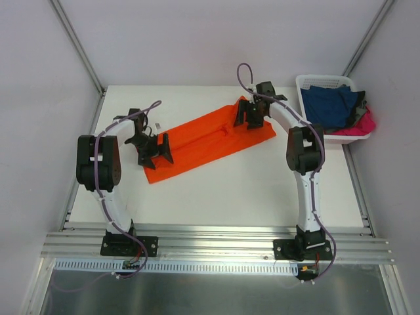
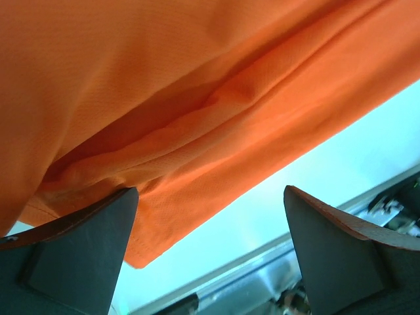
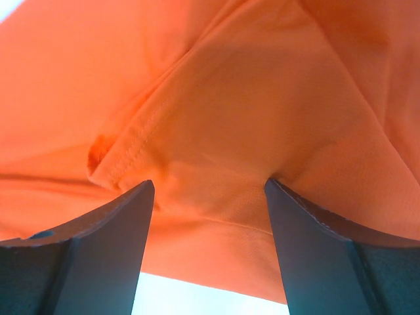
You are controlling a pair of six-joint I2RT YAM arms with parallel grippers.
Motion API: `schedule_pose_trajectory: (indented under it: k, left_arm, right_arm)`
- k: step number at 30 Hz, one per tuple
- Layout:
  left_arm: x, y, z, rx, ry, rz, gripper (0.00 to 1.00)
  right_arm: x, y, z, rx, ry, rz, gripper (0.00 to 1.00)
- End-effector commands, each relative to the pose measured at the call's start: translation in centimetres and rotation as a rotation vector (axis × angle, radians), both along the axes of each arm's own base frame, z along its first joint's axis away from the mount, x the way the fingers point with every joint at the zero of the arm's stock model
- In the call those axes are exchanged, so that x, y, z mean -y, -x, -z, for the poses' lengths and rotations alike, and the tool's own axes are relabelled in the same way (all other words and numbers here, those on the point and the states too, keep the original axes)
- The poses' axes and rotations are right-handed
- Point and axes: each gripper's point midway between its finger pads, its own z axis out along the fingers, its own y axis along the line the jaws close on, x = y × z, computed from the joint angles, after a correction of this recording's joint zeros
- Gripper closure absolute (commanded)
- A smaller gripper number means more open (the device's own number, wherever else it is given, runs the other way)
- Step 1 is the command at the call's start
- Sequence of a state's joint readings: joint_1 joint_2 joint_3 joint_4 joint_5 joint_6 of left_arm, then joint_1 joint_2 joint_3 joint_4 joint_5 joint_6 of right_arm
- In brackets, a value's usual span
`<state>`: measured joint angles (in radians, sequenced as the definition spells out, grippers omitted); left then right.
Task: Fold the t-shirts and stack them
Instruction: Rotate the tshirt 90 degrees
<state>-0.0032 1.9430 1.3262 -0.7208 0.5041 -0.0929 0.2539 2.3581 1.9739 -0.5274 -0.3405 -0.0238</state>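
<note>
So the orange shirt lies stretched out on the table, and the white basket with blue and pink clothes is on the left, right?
Not quite: the white basket stands at the far right corner of the table, as the top external view shows. The orange shirt does lie stretched out, and the blue clothes and pink clothes are in that basket.

Robot lab: white enclosure (image 1: 197, 39), aluminium rails (image 1: 216, 244).

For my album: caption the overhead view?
The left end effector and right end effector at opposite ends of an orange t-shirt, basket nearby.
</note>
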Motion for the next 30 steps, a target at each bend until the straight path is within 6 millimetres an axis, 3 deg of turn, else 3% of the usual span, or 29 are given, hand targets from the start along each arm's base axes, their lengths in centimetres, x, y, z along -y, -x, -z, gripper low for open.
schedule_pose_trajectory:
  k: [1, 6, 9, 11, 12, 14, 15, 17, 18, 19, 20, 22, 26, 30]
  left_arm:
    - [0.7, 4.5, 0.1, -0.067, -0.056, 0.062, 0.04]
    - [2.0, 8.3, -0.9, -0.034, -0.071, 0.141, 0.02]
    - [2.0, 9.0, -1.6, 0.003, -0.088, 0.164, 0.03]
    - [2.0, 8.5, -2.5, 0.041, -0.092, 0.170, 0.03]
    - [2.0, 7.2, -3.4, 0.085, -0.098, 0.177, 0.03]
    - [1.8, 5.6, -4.0, 0.120, -0.116, 0.182, 0.03]
    - [1.9, 4.0, -5.1, 0.166, -0.121, 0.188, 0.03]
    - [1.9, 1.6, -5.5, 0.193, -0.138, 0.185, 0.03]
    - [2.0, 0.9, -5.7, 0.200, -0.137, 0.183, 0.03]
    - [2.1, 0.2, -5.7, 0.205, -0.134, 0.183, 0.03]
    - [2.3, -0.4, -5.0, 0.187, -0.132, 0.185, 0.03]
    - [2.6, -2.4, -5.6, 0.216, -0.124, 0.178, 0.03]
    - [2.7, -5.9, -3.9, 0.204, -0.128, 0.168, 0.03]
    - [2.4, -7.9, -2.6, 0.178, -0.113, 0.145, 0.03]
  right_arm:
    - [-0.5, -1.8, 0.5, 0.019, -0.023, 0.015, 0.27]
    - [-1.9, -4.5, -1.0, 0.102, -0.048, 0.003, 0.26]
    - [-2.5, -5.0, -1.6, 0.128, -0.059, -0.008, 0.26]
    - [-2.7, -4.6, -1.9, 0.124, -0.061, -0.013, 0.26]
    - [-2.9, -4.5, -3.4, 0.145, -0.072, -0.020, 0.26]
    - [-2.8, -3.3, -4.1, 0.139, -0.068, -0.028, 0.26]
    - [-2.9, -2.9, -6.5, 0.176, -0.076, -0.037, 0.26]
    - [-2.6, -2.0, -7.1, 0.170, -0.071, -0.036, 0.26]
    - [-2.5, -1.7, -8.8, 0.196, -0.077, -0.037, 0.26]
    - [-2.4, -1.4, -9.3, 0.201, -0.078, -0.037, 0.26]
    - [-2.2, -0.8, -9.3, 0.196, -0.072, -0.043, 0.26]
    - [-2.1, -0.5, -10.4, 0.217, -0.067, -0.046, 0.26]
    - [-1.7, -0.2, -9.8, 0.213, -0.042, -0.051, 0.26]
    - [-1.7, -0.4, -8.8, 0.199, -0.031, -0.049, 0.26]
